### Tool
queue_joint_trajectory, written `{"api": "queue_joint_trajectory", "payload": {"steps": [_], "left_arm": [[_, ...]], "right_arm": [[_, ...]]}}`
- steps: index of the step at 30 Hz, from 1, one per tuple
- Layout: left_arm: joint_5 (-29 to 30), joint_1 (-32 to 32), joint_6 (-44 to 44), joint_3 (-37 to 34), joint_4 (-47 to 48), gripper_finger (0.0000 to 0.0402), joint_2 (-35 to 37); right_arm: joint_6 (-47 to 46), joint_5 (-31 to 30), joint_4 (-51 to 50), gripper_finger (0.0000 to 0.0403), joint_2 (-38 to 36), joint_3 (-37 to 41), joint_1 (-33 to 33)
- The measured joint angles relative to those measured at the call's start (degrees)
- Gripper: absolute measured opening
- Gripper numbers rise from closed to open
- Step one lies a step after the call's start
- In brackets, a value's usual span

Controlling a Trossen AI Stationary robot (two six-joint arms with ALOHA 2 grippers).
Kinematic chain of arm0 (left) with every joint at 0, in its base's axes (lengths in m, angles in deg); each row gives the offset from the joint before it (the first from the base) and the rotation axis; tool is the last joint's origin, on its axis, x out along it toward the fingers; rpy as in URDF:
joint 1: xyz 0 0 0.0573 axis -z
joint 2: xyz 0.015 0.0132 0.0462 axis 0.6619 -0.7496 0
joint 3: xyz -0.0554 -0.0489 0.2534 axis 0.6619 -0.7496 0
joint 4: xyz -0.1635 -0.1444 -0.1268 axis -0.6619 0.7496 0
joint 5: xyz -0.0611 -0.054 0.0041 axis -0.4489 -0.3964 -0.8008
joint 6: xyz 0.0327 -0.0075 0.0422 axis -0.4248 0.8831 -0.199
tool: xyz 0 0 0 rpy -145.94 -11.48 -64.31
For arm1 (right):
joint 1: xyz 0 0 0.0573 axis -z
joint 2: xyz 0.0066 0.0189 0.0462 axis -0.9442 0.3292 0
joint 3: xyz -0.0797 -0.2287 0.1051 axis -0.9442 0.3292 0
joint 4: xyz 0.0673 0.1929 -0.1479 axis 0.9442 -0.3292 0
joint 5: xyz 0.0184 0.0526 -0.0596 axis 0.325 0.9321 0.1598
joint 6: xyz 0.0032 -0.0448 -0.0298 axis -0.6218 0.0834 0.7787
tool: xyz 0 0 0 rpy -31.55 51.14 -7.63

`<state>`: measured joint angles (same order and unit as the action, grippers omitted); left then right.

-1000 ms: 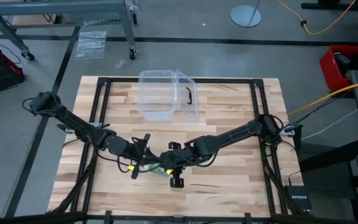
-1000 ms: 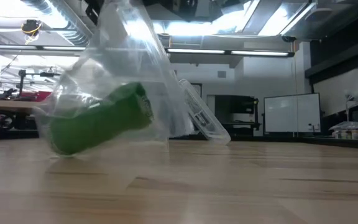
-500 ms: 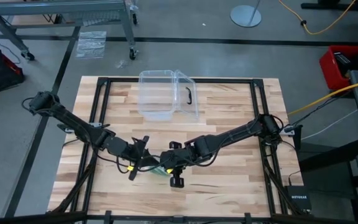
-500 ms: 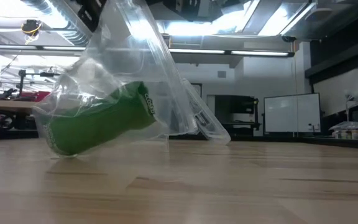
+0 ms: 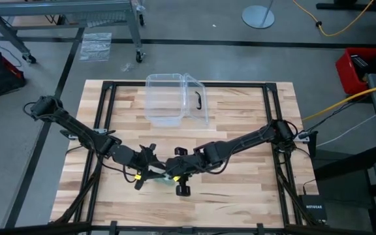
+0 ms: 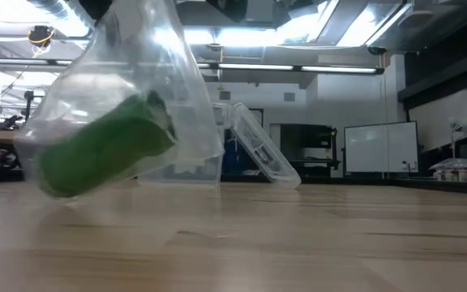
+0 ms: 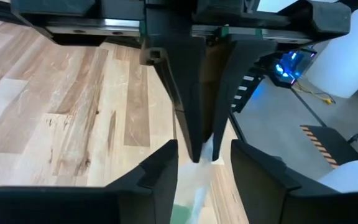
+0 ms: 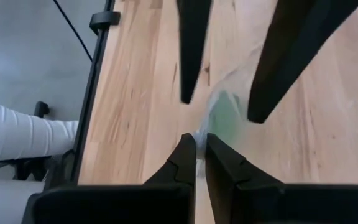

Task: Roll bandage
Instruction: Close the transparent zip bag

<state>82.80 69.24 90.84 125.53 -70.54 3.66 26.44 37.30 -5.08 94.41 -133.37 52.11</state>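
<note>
Risk first: the bandage point(image 6: 104, 154), a green roll, sits loose inside the clear plastic wrapper point(image 6: 148, 73), which hangs off the surface point(image 5: 240, 189) by one pinch only. If that pinch slips, or the bag tilts mouth-down, I judge the roll drops and may run off toward the 6 o'clock edge. A regrasp by the left arm could also snag film rather than cloth.

Right gripper point(image 8: 196, 149): fingers pressed together, pinching a fold of the wrapper, at about 6 o'clock from the clear plastic box point(image 5: 175, 98).

Left gripper point(image 7: 202, 165): fingers spread, holding nothing that I can see; they flank the right gripper's closed tips, wrapper and a bit of green between them.

Task itself: bandage not yet out of the bag.
</note>
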Motion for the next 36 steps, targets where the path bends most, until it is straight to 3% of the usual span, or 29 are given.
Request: {"api": "queue_joint_trajectory", "payload": {"steps": [13, 22, 36], "left_arm": [[-0.02, 0.0, -0.42, 0.0, 0.15, 0.0111, 0.0], [-1.23, 0.0, -4.7, 0.0, 0.25, 0.0008, 0.0], [-0.24, 0.02, -7.12, -0.13, -3.69, 0.0, -0.11]], "right_arm": [[1.25, -0.64, 3.33, 0.0019, 0.0, -0.02, 0.34], [1.25, -0.24, 2.84, 0.0019, 0.0, -0.02, 0.34], [1.07, -0.22, 2.33, 0.0019, -0.26, -0.22, 0.31]]}}
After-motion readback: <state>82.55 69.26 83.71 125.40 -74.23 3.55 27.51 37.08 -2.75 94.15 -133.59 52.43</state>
